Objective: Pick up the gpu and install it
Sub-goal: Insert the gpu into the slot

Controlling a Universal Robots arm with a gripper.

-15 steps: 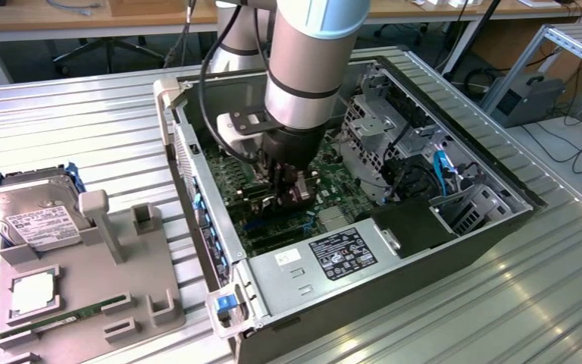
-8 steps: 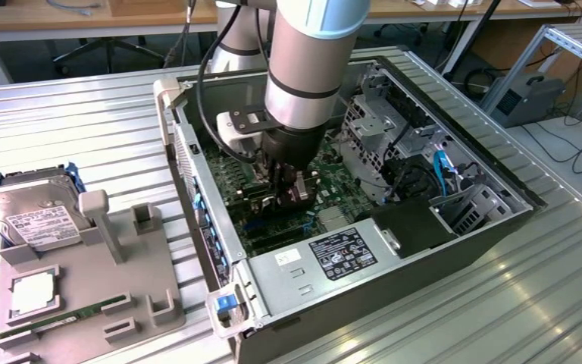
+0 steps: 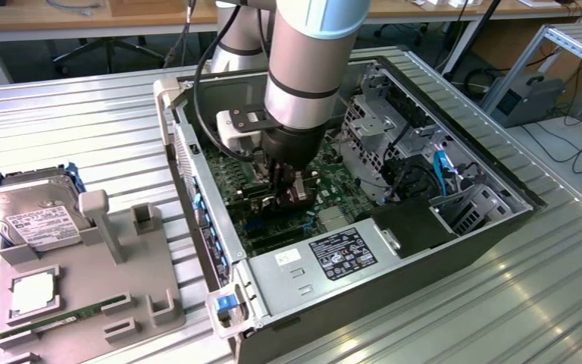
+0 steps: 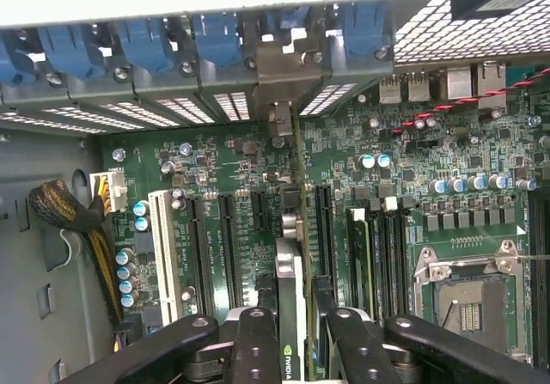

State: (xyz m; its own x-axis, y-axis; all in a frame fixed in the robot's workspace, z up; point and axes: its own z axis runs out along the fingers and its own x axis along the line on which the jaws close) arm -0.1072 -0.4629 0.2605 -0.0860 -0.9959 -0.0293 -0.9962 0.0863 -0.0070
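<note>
The gpu (image 4: 290,302) stands edge-on over the motherboard (image 4: 232,165) inside the case (image 3: 458,262).

Bare slots on the motherboard (image 4: 249,156) either side of the gpu (image 4: 290,302), drive cage (image 3: 372,125) and power supply (image 3: 342,254) close alongside.

gpu (image 4: 290,255) partly hidden between gripper (image 4: 292,324) fingers, arm (image 3: 301,61) cropped at edge

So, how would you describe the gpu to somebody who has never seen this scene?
Look into the open computer case lying on the metal table, down to the green motherboard on its floor. Among the long black slots, the gripper holds the gpu. It is the only card standing on edge between two black fingers, thin, with a small logo on its narrow edge.
</note>
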